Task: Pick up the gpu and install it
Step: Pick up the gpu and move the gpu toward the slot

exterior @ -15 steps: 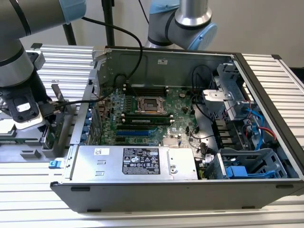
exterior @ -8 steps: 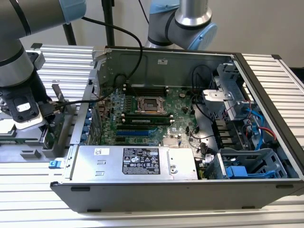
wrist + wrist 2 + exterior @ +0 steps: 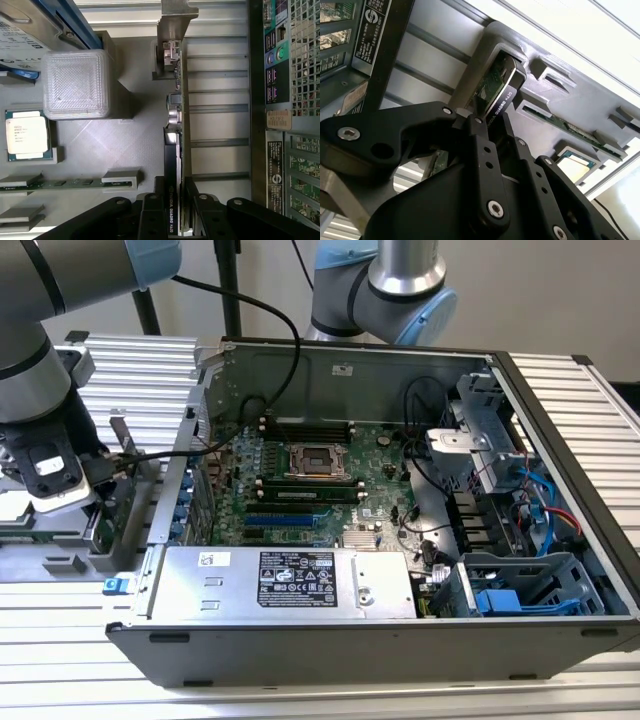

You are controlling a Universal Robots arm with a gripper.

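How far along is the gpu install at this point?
Nothing is installed yet: the gpu stands on edge in the grey holder, outside the computer case. In hand: the gripper straddles its edge. Left: lifting it out and seating it on the motherboard.

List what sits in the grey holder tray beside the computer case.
The gpu stands on edge in a slot, with a processor chip and a memory stick alongside. The gripper covers the gpu's near end.

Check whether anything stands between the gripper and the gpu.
Nothing visible does. In the first wrist view the gripper is already at the gpu, which stands on edge in a grey holder, with no object between them.
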